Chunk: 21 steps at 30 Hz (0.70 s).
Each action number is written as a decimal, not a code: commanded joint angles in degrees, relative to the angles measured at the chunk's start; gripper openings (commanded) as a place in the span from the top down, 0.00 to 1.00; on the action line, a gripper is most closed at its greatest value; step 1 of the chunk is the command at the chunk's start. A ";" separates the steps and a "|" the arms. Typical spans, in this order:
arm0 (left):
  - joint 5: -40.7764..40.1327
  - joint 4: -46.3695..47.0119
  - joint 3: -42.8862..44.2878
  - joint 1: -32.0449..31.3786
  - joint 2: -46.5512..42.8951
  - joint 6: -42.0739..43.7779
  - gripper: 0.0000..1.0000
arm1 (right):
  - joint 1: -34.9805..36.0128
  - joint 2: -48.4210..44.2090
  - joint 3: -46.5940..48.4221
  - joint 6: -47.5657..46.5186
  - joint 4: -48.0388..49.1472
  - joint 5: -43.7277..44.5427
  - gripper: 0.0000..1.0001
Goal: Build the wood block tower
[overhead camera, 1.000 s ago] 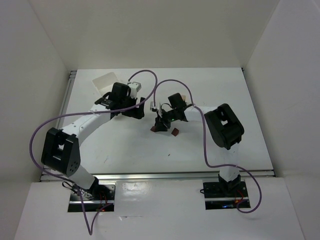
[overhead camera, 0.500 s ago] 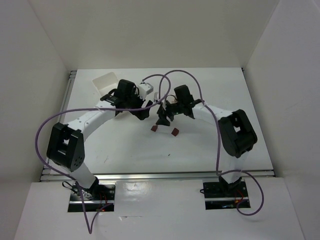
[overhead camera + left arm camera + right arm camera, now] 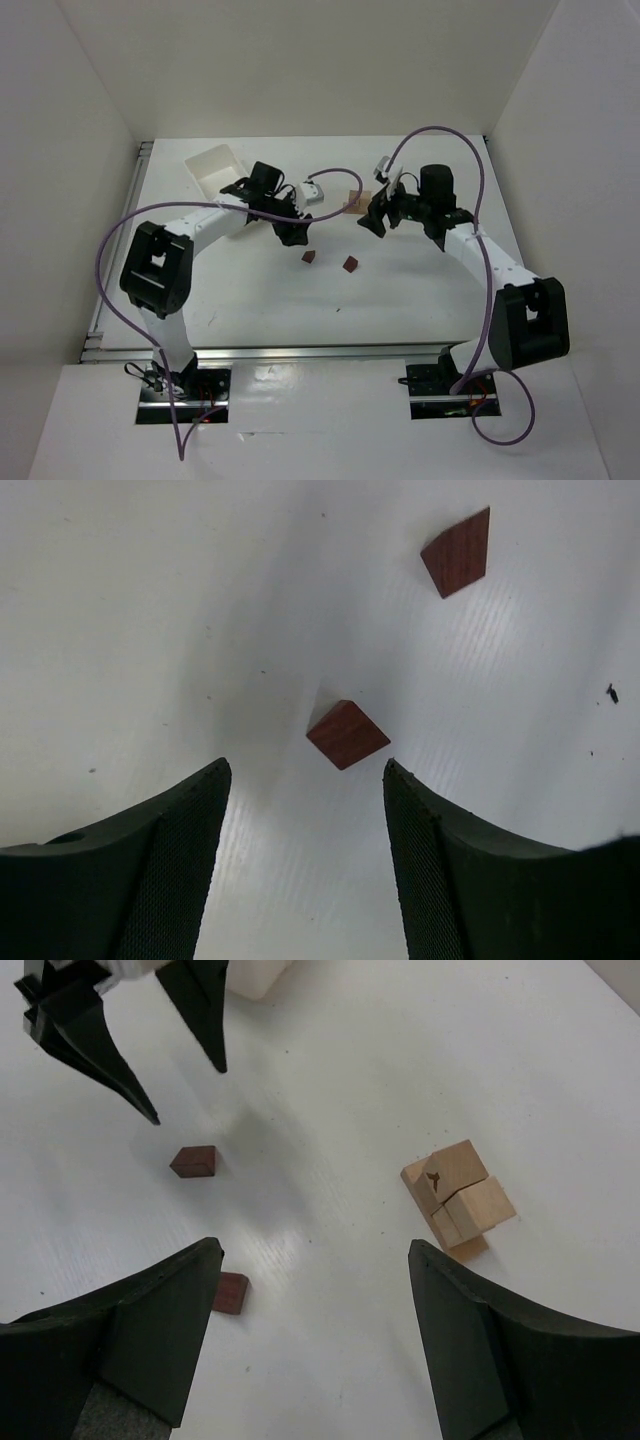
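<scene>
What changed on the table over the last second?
The right pincer opened beside the small dark maroon wooden block and swung away rightward. The left pincer moved in and hangs open over that block. That block, the second maroon block, the light tan wooden cubes and the white rectangular tray stayed put.

We look down on our matte white table (image 3: 420, 300), a plain white back wall (image 3: 320, 60), a white left wall (image 3: 50, 200), a white right wall (image 3: 580, 150), an aluminium rail (image 3: 320, 350) along our near edge, soft even light, faint shadows
</scene>
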 commanded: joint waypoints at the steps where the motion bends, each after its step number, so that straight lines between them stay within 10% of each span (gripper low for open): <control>1: 7.41 -2.43 0.74 -0.02 2.35 4.30 0.31 | -1.61 -2.76 -0.51 2.97 2.19 2.10 0.17; 21: 9.07 -6.03 2.22 -2.13 9.20 11.34 0.31 | -2.76 -1.28 0.11 3.41 0.16 -6.60 0.00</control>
